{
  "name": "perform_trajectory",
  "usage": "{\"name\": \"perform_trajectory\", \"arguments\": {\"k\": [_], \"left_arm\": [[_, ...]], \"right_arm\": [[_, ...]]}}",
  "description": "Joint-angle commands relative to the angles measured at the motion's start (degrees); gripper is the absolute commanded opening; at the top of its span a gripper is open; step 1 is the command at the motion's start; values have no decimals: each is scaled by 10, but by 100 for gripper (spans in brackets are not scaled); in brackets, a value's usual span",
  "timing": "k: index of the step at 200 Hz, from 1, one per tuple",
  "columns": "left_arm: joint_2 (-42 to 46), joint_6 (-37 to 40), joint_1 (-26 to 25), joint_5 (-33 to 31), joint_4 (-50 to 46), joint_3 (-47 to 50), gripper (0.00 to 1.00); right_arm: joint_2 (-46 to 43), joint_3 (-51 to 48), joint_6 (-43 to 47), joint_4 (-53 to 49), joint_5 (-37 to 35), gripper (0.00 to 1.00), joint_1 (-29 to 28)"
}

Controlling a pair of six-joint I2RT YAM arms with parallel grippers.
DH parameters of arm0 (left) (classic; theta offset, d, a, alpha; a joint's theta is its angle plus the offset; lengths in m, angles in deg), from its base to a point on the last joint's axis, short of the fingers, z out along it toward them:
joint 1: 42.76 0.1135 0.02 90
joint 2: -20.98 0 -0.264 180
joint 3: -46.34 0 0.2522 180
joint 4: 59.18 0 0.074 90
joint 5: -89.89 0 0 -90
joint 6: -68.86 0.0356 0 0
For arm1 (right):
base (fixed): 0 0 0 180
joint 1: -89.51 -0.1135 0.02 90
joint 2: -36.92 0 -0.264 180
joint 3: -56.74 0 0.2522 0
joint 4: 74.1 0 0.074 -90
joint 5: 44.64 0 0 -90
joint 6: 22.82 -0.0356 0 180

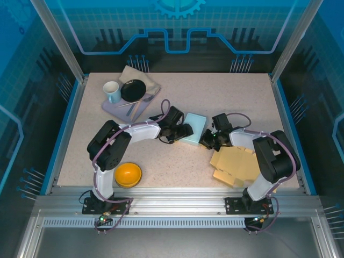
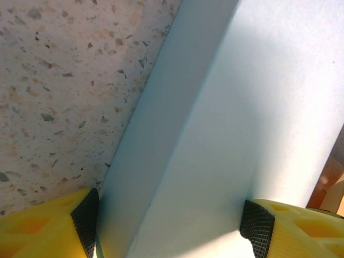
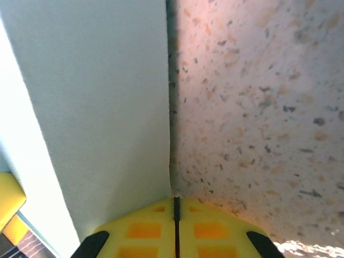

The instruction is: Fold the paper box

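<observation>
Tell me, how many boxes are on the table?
2. A light blue box sits mid-table between the two grippers; flat brown cardboard, an unfolded box, lies near the right arm's base. More sheets may be stacked there.

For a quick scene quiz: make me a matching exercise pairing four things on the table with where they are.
Things:
1. orange bowl
2. pale blue box
3. flat cardboard pieces
4. white mug

Places:
A. on the grey tray at the far left
B. between the two grippers, mid-table
C. near edge, beside the left arm's base
D. near right, beside the right arm

Pairs: 1-C, 2-B, 3-D, 4-A
</observation>
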State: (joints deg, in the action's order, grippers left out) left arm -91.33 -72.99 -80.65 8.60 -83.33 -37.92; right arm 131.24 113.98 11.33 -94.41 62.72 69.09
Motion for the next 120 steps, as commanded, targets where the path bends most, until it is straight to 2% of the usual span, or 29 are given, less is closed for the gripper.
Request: {"name": "perform_trajectory", "arguments": {"k": [1, 25, 71, 120], "left_arm": [[-33, -15, -43, 139, 12, 5, 72], [-27, -8, -25, 145, 5, 16, 73], [-5, 42, 5, 98, -54, 18, 74], [10, 78, 28, 64, -96, 16, 75]], "right_arm": [[-21, 4, 31, 86, 151, 7, -61], [-21, -21, 33, 124, 168, 7, -48], [-57, -13, 96, -7, 100, 8, -34], [-77, -21, 114, -69, 68, 11, -17]]}}
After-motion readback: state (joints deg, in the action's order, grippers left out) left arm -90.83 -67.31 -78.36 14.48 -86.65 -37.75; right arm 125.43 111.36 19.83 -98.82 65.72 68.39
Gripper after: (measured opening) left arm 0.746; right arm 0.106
